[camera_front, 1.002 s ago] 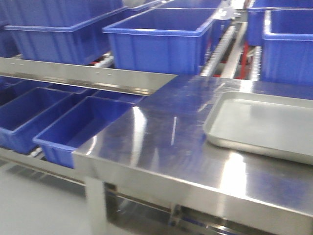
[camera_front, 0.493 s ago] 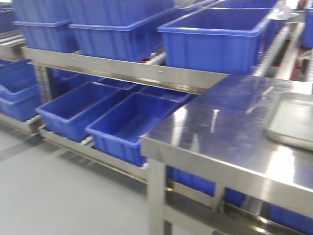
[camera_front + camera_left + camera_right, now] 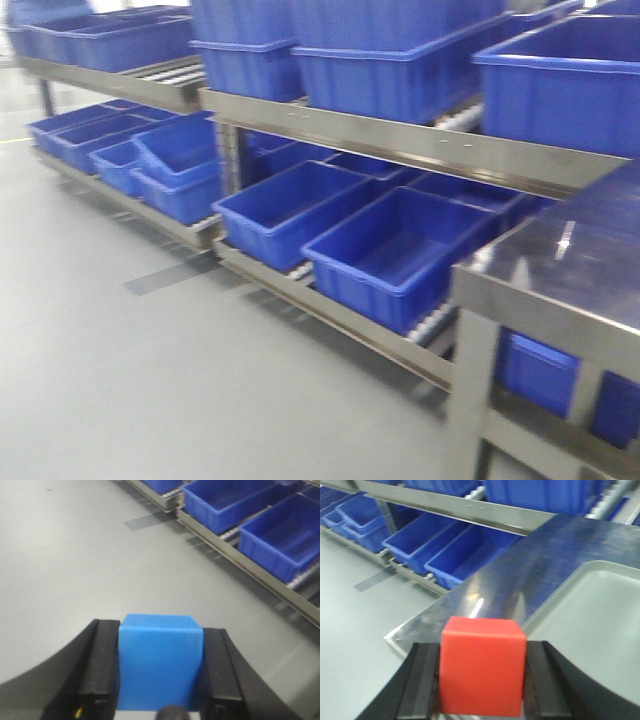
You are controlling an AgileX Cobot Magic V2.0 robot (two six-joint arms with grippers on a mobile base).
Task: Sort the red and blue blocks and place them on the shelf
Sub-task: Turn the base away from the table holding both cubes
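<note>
Grey floor (image 3: 150, 370) runs along the shelf (image 3: 400, 142), with blue bins (image 3: 390, 250) on both tiers. Left gripper (image 3: 161, 645) is clamped on the blue block (image 3: 160, 672) above that floor. Right gripper (image 3: 482, 652) squeezes the red block (image 3: 482, 677) over the steel bench (image 3: 520, 585) near its edge, tray (image 3: 590, 620) just beside.

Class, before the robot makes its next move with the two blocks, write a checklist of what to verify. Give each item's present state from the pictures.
1. Grip on the blue block by the left end effector: ok, clamped on both sides.
2. Grip on the red block by the right end effector: ok, clamped on both sides.
3. The shelf in the front view: ok, though blurred.
4. Bare shelf spot for the blocks: cannot tell; blue bins fill the tiers in view.
5. Clearance of the red block above the steel table and grey tray: cannot tell.
</note>
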